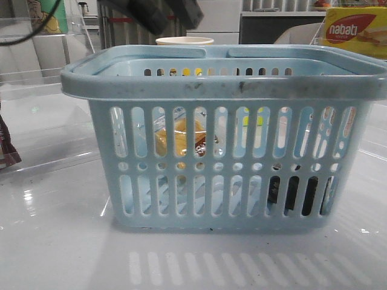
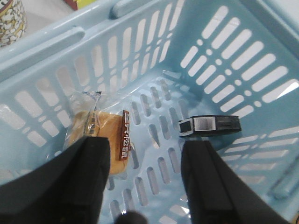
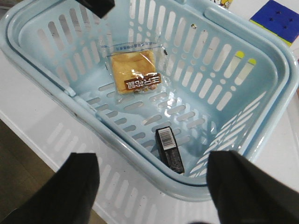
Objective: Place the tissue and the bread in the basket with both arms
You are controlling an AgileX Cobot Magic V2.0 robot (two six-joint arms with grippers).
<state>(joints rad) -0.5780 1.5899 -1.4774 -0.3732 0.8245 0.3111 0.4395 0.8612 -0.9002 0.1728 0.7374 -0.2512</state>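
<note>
**Blue basket holds both items, both grippers empty**

Pale blue plastic fills my front camera: the basket (image 1: 224, 151) sits on the glossy white table (image 1: 54, 248), its scuffed rim facing me. Through the slots I can make out the bread (image 1: 181, 142) on the left side of the basket and the tissue (image 1: 293, 193), a dark shape low down on the right side.

From the right wrist camera I look down into the basket (image 3: 261, 84). The bread (image 3: 135, 71) lies flat on the slotted floor in its clear bag, with the brown label strip across one end. The tissue (image 3: 169, 150) lies on the floor too, a small black pack with a white barcode patch, close against one wall and well apart from the bread. The right gripper (image 3: 154, 186) hangs above the rim with its two dark fingers (image 3: 77, 186) spread wide and nothing between them.

The left wrist camera also looks down into the basket (image 2: 224, 56) from above. The left gripper (image 2: 145, 182) has its fingers (image 2: 91, 177) parted and holds nothing. The bread (image 2: 110, 140) lies just past one fingertip, partly hidden by it. The tissue (image 2: 210, 126) lies near the other finger, on its side.

Behind the basket I see a paper cup (image 1: 184, 41) and, on the far right, a yellow box (image 1: 354, 30).
</note>
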